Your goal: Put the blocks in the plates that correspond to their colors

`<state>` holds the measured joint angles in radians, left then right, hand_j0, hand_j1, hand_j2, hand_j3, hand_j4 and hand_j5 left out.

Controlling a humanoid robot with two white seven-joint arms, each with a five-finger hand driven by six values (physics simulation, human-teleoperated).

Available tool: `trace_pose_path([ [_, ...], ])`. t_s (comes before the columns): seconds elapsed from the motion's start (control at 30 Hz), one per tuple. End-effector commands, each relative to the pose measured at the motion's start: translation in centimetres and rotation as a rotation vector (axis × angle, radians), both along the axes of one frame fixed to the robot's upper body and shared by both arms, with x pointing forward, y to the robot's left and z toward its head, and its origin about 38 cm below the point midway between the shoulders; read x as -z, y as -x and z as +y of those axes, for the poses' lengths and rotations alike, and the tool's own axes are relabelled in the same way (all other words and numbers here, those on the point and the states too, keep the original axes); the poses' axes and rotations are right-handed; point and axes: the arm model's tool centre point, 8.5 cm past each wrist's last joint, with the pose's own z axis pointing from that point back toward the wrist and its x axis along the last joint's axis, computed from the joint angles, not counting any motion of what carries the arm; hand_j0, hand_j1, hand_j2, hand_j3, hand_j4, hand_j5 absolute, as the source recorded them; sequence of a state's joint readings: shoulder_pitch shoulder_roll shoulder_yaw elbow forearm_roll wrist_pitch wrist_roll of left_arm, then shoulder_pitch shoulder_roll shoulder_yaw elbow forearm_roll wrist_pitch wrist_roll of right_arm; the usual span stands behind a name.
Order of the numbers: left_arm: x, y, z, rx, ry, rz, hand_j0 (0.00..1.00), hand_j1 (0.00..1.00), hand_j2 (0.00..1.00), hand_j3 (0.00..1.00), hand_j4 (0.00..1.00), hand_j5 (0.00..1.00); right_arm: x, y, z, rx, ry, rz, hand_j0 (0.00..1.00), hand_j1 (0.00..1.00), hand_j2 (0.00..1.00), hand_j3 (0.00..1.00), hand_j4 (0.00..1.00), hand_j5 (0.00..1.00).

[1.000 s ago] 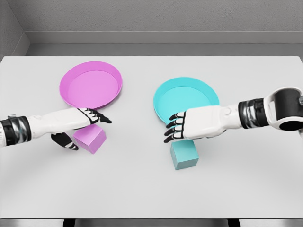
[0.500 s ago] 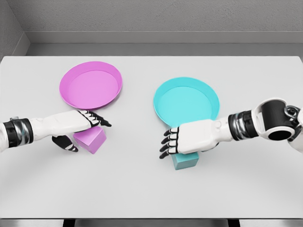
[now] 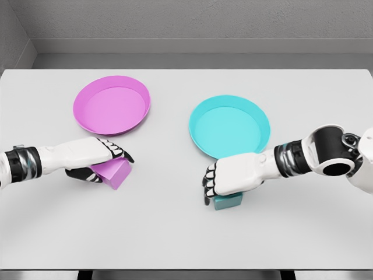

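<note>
A pink block (image 3: 118,174) lies on the white table (image 3: 175,239) just in front of the pink plate (image 3: 111,108). My left hand (image 3: 109,168) is clamped on it, fingers (image 3: 119,154) curled over its top and the thumb against its near left side. A cyan block (image 3: 228,202) sits in front of the cyan plate (image 3: 230,125); only its lower edge peeks out from under my right hand (image 3: 211,186). That hand presses down over it with fingers curled around the block's left side. Both plates hold nothing.
The two plates stand side by side in the far half of the table, pink on the left, cyan on the right. A grey wall runs behind the table's far edge. The right forearm (image 3: 326,154) reaches in from the right edge.
Both hands have dropped onto their blocks. The left fingers closed down over the pink block; the right hand moved toward me and lower, now covering most of the cyan block.
</note>
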<state>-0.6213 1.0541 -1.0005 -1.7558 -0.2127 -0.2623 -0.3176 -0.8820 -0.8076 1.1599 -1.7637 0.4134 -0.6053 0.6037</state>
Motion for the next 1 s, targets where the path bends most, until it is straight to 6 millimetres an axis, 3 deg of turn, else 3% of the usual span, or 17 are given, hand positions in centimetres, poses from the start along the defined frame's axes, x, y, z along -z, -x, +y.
trace_pose_path([
  [0.0, 0.0, 0.0, 0.1, 0.0, -0.001, -0.002, 0.52, 0.52, 0.52, 0.52, 0.52, 0.52, 0.1, 0.1, 0.0, -0.009, 0.01, -0.003, 0.58, 0.58, 0.58, 0.58, 0.58, 0.58],
  [0.23, -2.3, -1.1, -0.1, 0.017, 0.004, -0.059, 0.47, 0.47, 0.47, 0.47, 0.47, 0.47, -0.8, -0.4, -0.1, 0.007, -0.013, -0.009, 0.53, 0.53, 0.53, 0.53, 0.53, 0.53],
  [0.4, -4.8, -3.1, 0.4, -0.011, -0.003, -0.125, 0.44, 0.44, 0.44, 0.44, 0.44, 0.44, -3.4, -1.4, -0.7, 0.048, -0.096, -0.013, 0.53, 0.53, 0.53, 0.53, 0.53, 0.53],
  [0.53, -5.1, -6.3, 0.2, -0.063, 0.018, -0.151, 0.43, 0.43, 0.43, 0.43, 0.43, 0.43, -5.7, -2.4, -1.3, 0.087, -0.169, -0.022, 0.53, 0.53, 0.53, 0.53, 0.53, 0.53],
  [0.7, -6.6, -10.3, 1.3, -0.152, 0.022, -0.192, 0.43, 0.43, 0.43, 0.43, 0.43, 0.43, -9.1, -4.7, -3.3, 0.184, -0.286, -0.039, 0.53, 0.53, 0.53, 0.53, 0.53, 0.53],
  [0.83, -5.4, -13.8, 0.9, -0.221, 0.007, -0.176, 0.43, 0.43, 0.43, 0.43, 0.43, 0.43, -10.9, -7.6, -5.8, 0.302, -0.383, -0.025, 0.53, 0.53, 0.53, 0.53, 0.53, 0.53],
  [0.93, -2.6, -16.2, -0.9, -0.255, -0.025, -0.151, 0.44, 0.44, 0.44, 0.44, 0.44, 0.44, -10.1, -9.4, -5.8, 0.351, -0.41, 0.003, 0.56, 0.56, 0.56, 0.56, 0.56, 0.56],
  [0.97, -2.2, -16.4, -1.0, -0.261, -0.026, -0.144, 0.44, 0.44, 0.44, 0.44, 0.44, 0.44, -9.9, -9.6, -5.4, 0.348, -0.417, 0.01, 0.63, 0.63, 0.63, 0.63, 0.63, 0.63],
])
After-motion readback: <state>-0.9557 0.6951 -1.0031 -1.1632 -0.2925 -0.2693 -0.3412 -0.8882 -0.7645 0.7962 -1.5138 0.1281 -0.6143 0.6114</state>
